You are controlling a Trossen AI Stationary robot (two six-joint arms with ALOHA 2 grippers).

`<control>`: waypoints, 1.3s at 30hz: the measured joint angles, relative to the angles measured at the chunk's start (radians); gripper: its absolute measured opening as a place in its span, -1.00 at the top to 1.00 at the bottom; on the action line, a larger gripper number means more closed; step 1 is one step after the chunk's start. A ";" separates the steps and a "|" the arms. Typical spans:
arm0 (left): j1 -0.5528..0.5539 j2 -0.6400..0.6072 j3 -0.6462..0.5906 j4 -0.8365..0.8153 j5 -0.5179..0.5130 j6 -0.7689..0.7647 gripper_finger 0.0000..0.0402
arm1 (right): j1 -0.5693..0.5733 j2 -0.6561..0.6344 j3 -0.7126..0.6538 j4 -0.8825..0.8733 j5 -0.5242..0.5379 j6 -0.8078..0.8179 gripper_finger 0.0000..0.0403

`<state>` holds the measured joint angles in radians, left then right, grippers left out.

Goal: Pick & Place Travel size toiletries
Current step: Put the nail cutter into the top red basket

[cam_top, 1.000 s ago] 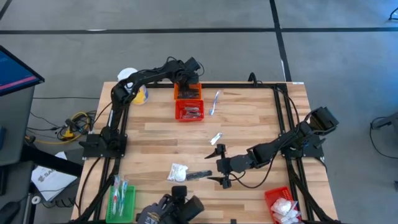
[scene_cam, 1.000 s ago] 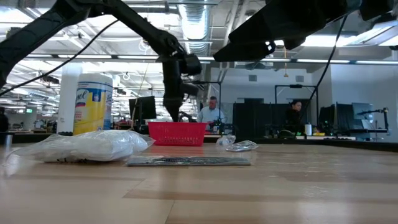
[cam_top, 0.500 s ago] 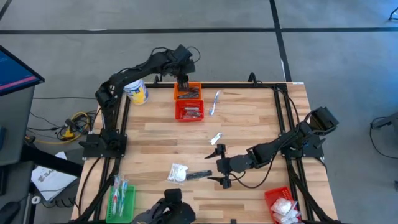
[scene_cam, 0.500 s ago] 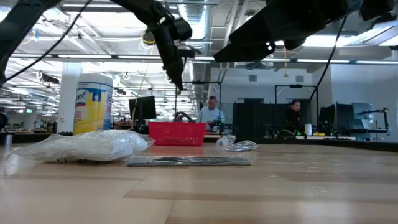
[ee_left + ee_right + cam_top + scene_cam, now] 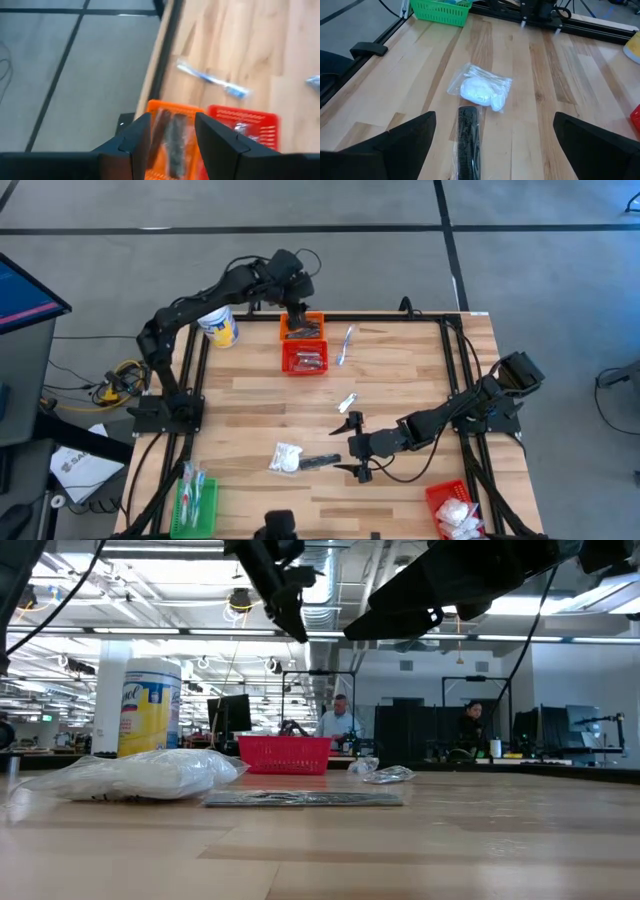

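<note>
The right gripper [image 5: 357, 446] hangs low over the near half of the table [image 5: 400, 380], jaws spread as wide as they go and holding nothing. Directly ahead of its fingertips lies a slim dark comb in a clear sleeve [image 5: 468, 136], and just beyond that a clear bag of white cotton items [image 5: 481, 90]. A silver sachet [image 5: 347, 402] rests a little behind the gripper, toward the far edge.

The left gripper [image 5: 297, 313] is raised above the orange basket [image 5: 301, 328] at the far edge, its fingers [image 5: 137, 142] partly apart with nothing between them. Dark wrapped items lie in the basket just below. A red basket [image 5: 304, 357] touches the orange one on the near side, and a blue-and-clear toothbrush [image 5: 212, 84] lies just off to the side.

These toiletries look light. The comb appears stiff, flat and thin, its sleeve probably slick, so a pinch across its narrow width near the middle seems safest. The bag looks soft and crushable, best taken at its bunched centre.

Only the right wrist view shows the comb's teeth and wrapper. From the low view it is a thin dark strip beside the bag. The overhead view shows the green basket [image 5: 196, 502] and a second red basket [image 5: 455, 508] at the near corners.
</note>
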<state>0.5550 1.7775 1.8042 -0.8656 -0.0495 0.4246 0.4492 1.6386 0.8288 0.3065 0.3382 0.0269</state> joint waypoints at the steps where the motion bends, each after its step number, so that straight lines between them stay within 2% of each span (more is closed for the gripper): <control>1: -0.011 -0.002 0.000 -0.002 0.003 -0.009 0.27 | 0.000 0.000 0.000 0.000 0.000 0.000 -0.97; 13: -0.187 0.004 -0.025 -0.010 0.004 -0.061 0.27 | 0.004 0.000 0.000 -0.008 0.000 0.009 -0.97; 21: -0.281 -0.010 -0.206 -0.005 0.004 -0.105 0.27 | 0.009 0.000 0.000 -0.011 0.000 0.008 -0.97; 29: -0.357 -0.010 -0.390 0.062 0.007 -0.221 0.27 | 0.008 0.000 0.000 -0.011 0.000 0.008 -0.97; 35: -0.435 -0.010 -0.482 0.147 0.080 -0.326 0.27 | 0.008 0.000 0.000 -0.012 0.000 0.012 -0.98; 39: -0.506 -0.020 -0.535 0.173 0.085 -0.384 0.27 | 0.008 0.000 0.000 -0.026 0.000 0.026 -0.97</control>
<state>0.0488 1.7571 1.2690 -0.6928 0.0354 0.0407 0.4576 1.6386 0.8288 0.2804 0.3382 0.0530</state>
